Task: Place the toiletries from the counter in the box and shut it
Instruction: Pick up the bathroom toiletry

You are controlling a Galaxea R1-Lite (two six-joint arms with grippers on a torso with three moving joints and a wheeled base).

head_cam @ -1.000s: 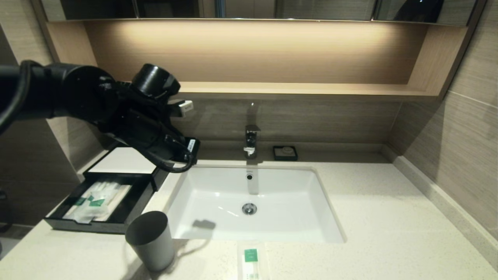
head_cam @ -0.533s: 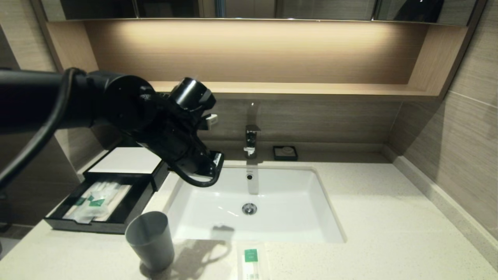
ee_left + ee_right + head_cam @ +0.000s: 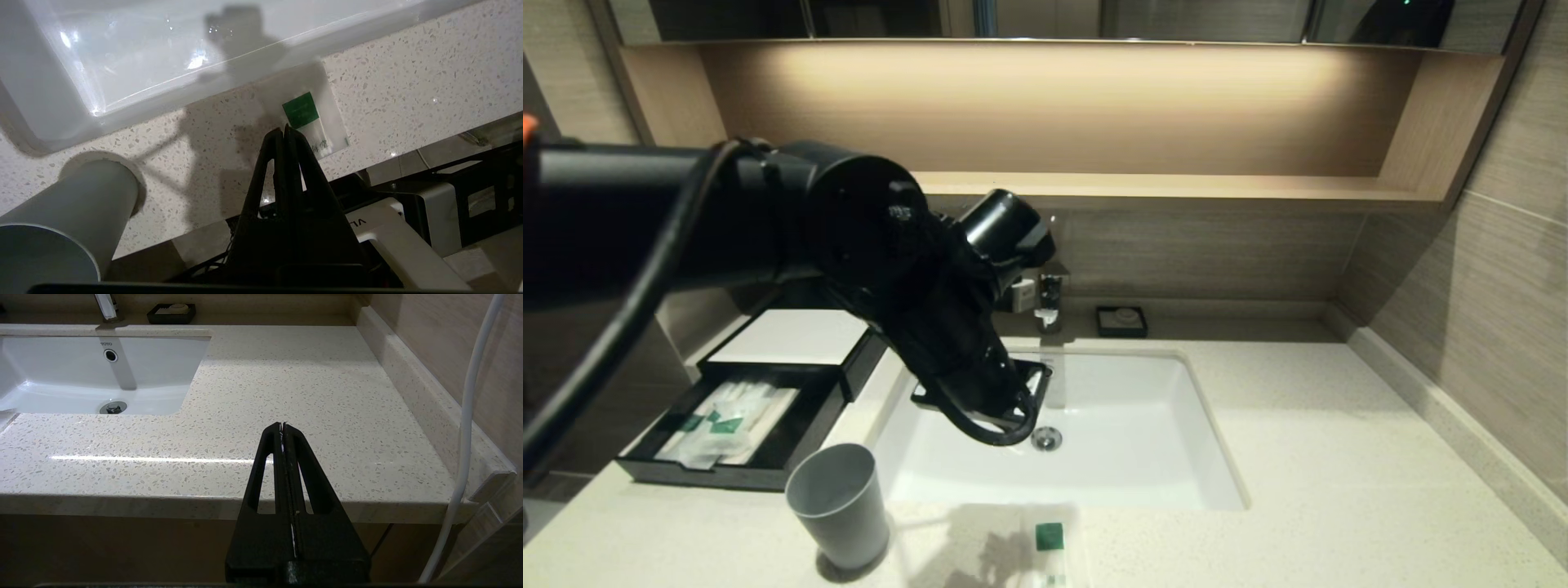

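One whitish sachet with a green label [image 3: 1049, 545] lies on the cream counter [image 3: 1339, 490] at its front edge, before the sink; it also shows in the left wrist view [image 3: 312, 120]. The black box [image 3: 703, 476] stands open at the far left, its white top panel [image 3: 784, 336] behind. Another green-labelled sachet [image 3: 719, 425] lies inside it. My left gripper [image 3: 984, 412] hangs over the sink's front left, above and behind the counter sachet, shut and empty [image 3: 284, 130]. My right gripper [image 3: 282, 424] is shut and empty by the counter's front right edge, outside the head view.
A grey cup [image 3: 840, 506] stands on the counter between the box and the sachet. The white sink [image 3: 1160, 441] fills the middle. A faucet [image 3: 1049, 298] and a small black soap dish [image 3: 1121, 321] stand behind it. A wooden shelf runs along the wall.
My left arm has swung right and down, from above the box to over the sink. Its shadow now falls on the counter sachet. The right gripper shows no change.
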